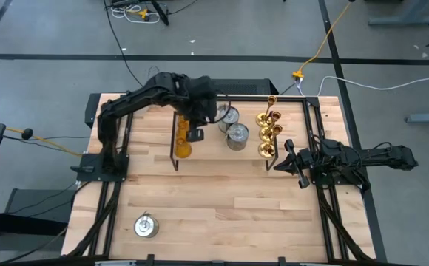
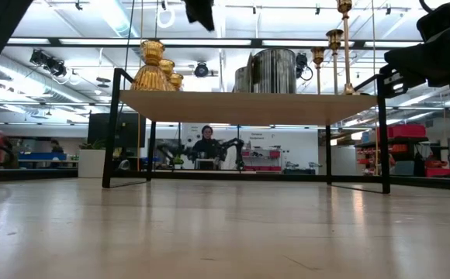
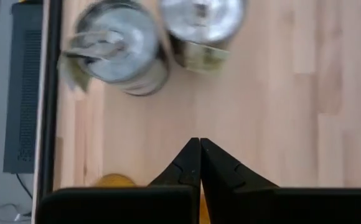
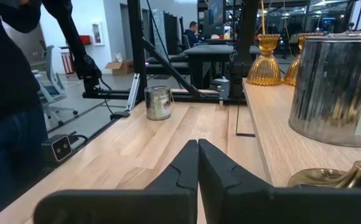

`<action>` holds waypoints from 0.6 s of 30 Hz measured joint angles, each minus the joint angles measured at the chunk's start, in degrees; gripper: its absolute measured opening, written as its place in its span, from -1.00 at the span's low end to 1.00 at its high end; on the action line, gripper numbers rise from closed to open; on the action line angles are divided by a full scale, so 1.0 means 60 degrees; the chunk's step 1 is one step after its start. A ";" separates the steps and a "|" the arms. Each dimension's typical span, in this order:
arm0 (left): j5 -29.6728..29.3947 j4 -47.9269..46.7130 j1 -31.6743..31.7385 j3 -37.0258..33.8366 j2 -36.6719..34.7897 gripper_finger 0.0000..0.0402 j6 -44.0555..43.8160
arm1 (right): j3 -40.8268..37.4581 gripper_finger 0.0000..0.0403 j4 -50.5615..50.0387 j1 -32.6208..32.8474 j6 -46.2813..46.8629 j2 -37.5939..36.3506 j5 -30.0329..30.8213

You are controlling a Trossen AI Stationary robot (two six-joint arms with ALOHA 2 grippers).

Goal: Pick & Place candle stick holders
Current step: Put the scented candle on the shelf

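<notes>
The left gripper [image 3: 200, 144] has its fingers pressed together above the wooden rack [image 3: 280, 93]. Beyond it stand two silver-grey holders [image 3: 119, 46], side by side; an amber holder [image 3: 113, 181] peeks out beside the fingers.

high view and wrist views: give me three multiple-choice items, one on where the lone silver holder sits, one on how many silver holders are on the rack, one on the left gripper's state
1. Where is the lone silver holder?
A. on the table, off the rack
B. on the rack
C. in the right gripper

2. How many silver holders stand on the wooden rack?
A. none
B. two
C. five

3. How are the left gripper's fingers?
A. wide open
B. shut on an amber holder
C. shut on nothing

Answers:
1 A, it stands alone on the table, near the left arm's side.
2 B, silver holder and silver holder stand together.
3 C, the left wrist view shows the fingertips meeting with nothing between.
</notes>
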 joint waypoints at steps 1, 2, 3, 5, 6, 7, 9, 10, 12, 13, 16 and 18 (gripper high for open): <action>0.0004 -0.0101 -0.0133 0.0000 -0.0091 -0.96 0.0003 | 0.0003 -0.93 -0.0006 0.0000 0.0000 0.0000 0.0003; 0.0000 -0.0109 -0.0300 0.0000 -0.0157 -0.96 0.0000 | 0.0001 -0.93 -0.0017 0.0001 0.0000 0.0000 0.0004; 0.0004 -0.0079 -0.0455 0.0004 -0.0244 -0.96 0.0000 | 0.0002 -0.93 -0.0012 0.0000 0.0000 -0.0004 0.0000; 0.0007 -0.0071 -0.0780 -0.0103 -0.0413 -0.95 -0.0004 | 0.0002 -0.93 -0.0006 0.0002 0.0001 -0.0001 0.0004; 0.0016 -0.0059 -0.0945 -0.0219 -0.0521 -0.94 -0.0004 | 0.0000 -0.93 -0.0020 0.0000 0.0000 -0.0004 0.0003; 0.0018 -0.0054 -0.1103 -0.0370 -0.0631 -0.94 -0.0006 | 0.0002 -0.93 -0.0021 0.0003 0.0000 -0.0001 0.0000; 0.0017 0.0107 -0.1382 -0.0846 -0.0944 -0.93 -0.0146 | 0.0002 -0.93 -0.0012 0.0000 0.0002 -0.0002 0.0005; 0.0013 0.0261 -0.1508 -0.1185 -0.1161 -0.93 -0.0293 | 0.0000 -0.93 -0.0014 0.0000 0.0000 0.0000 0.0000; 0.0004 0.0623 -0.1772 -0.1981 -0.1697 -0.93 -0.0480 | 0.0003 -0.93 -0.0003 0.0000 0.0003 -0.0004 0.0004; 0.0000 0.0795 -0.1915 -0.2442 -0.1994 -0.93 -0.0499 | 0.0002 -0.93 -0.0012 0.0000 0.0000 -0.0001 0.0004; 0.0000 0.1380 -0.2278 -0.3825 -0.2872 -0.95 -0.0505 | 0.0000 -0.93 -0.0008 0.0001 0.0000 -0.0001 0.0002; 0.0007 0.1603 -0.2504 -0.4679 -0.3435 -0.96 -0.0575 | 0.0003 -0.93 -0.0003 0.0000 0.0000 0.0000 0.0003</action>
